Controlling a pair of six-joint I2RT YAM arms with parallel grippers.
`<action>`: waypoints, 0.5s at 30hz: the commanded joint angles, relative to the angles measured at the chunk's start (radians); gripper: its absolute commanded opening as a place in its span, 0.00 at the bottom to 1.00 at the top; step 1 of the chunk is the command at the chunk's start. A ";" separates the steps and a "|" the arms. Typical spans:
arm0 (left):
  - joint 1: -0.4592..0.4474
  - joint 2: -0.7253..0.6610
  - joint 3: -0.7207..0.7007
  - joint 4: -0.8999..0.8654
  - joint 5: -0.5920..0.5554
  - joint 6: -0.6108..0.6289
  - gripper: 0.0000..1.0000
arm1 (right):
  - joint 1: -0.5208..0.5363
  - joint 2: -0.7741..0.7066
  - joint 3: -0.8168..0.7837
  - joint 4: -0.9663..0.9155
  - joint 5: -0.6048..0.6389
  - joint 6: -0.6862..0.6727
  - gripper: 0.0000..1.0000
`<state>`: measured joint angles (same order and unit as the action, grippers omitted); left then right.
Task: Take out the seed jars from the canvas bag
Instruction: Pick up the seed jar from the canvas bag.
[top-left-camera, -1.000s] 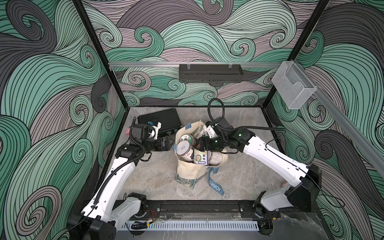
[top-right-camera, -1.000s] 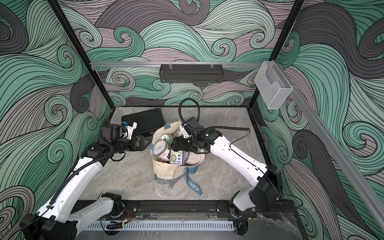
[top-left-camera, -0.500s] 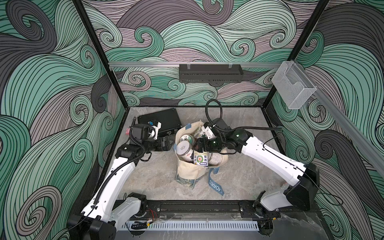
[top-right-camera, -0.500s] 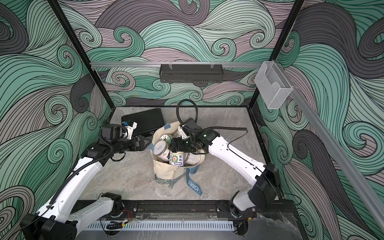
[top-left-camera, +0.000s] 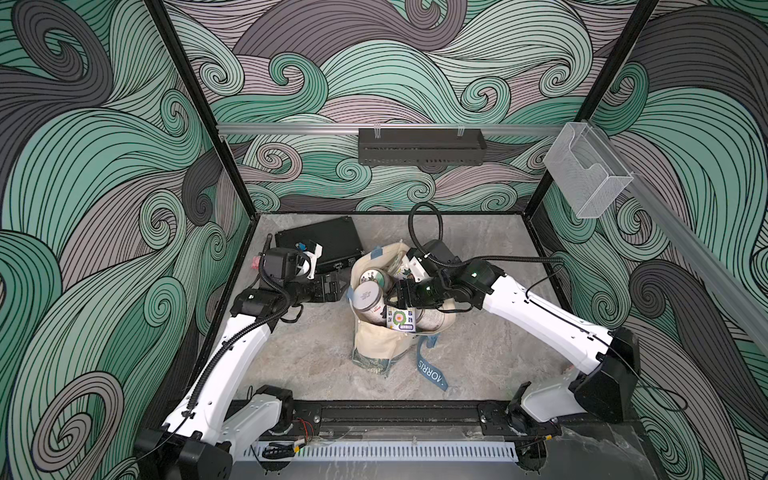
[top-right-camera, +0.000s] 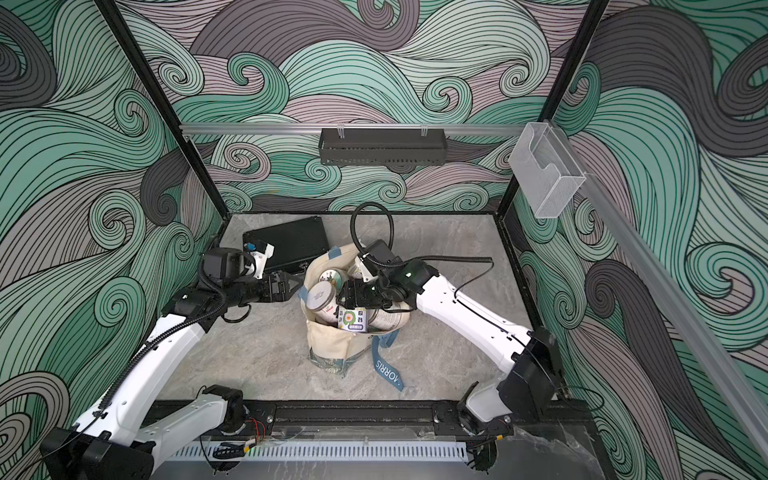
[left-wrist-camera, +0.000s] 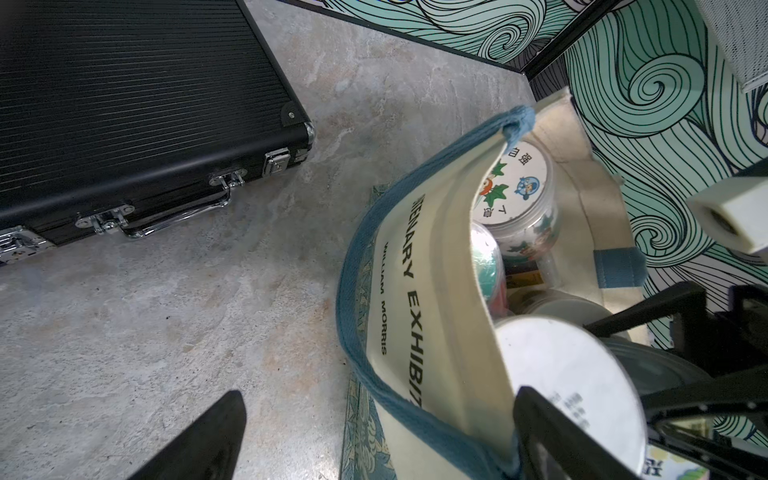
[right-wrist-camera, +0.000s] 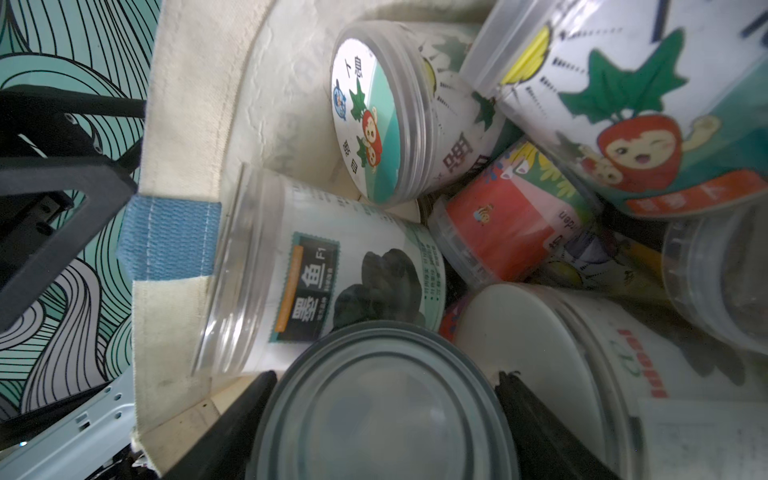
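The canvas bag (top-left-camera: 376, 338) stands mouth-up at the middle of the counter (top-left-camera: 478, 353), crammed with seed jars (right-wrist-camera: 386, 116). The right tool (right-wrist-camera: 386, 376) is inside it, one finger each side of a silver-lidded jar (right-wrist-camera: 382, 428); whether it is pinching can't be told. The left tool (left-wrist-camera: 380, 395) is spread wide just outside the bag's rim. A black case (top-left-camera: 322, 241) lies in the far-left corner.

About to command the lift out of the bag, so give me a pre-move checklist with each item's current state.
1. Right hand fingers flank the grey-lidded seed jar: ok.
2. Right hand closed on that jar: cannot tell.
3. Left hand open, beside the canvas bag: ok.
4. Bag standing, mouth open: ok.
5. Room around the jar: not ok, the white-lidded jar crowds one finger.
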<state>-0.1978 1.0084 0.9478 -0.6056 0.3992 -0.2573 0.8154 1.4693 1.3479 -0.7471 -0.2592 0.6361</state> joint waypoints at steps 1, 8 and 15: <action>-0.006 -0.035 0.001 0.006 -0.026 0.012 0.99 | 0.010 -0.028 0.015 -0.004 0.010 0.004 0.71; -0.008 -0.100 0.018 0.028 -0.051 -0.030 0.98 | -0.028 -0.092 0.040 0.031 0.026 0.036 0.70; -0.057 -0.148 0.112 0.023 -0.033 -0.126 0.99 | -0.149 -0.184 -0.019 0.174 -0.098 0.158 0.69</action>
<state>-0.2272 0.8799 0.9848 -0.6056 0.3645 -0.3267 0.7116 1.3251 1.3491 -0.6746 -0.2882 0.7193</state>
